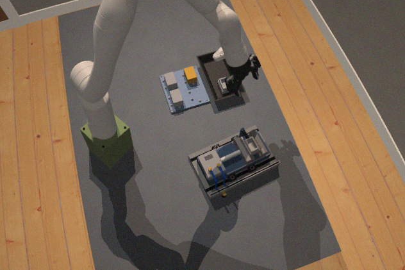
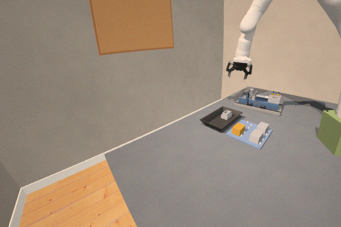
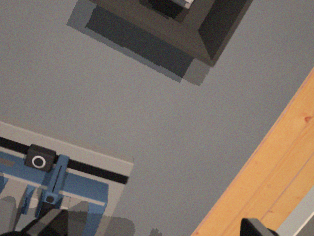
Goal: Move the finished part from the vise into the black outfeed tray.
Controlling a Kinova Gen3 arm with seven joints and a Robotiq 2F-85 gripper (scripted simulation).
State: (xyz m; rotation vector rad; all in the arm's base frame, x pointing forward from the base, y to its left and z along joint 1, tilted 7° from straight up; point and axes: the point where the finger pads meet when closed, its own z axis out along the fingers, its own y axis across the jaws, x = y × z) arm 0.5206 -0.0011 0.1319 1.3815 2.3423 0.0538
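The hand (image 2: 239, 70) hung high with fingers apart, holding nothing; the finished part (image 1: 252, 144) sat in the vise (image 1: 234, 161), below and well apart.
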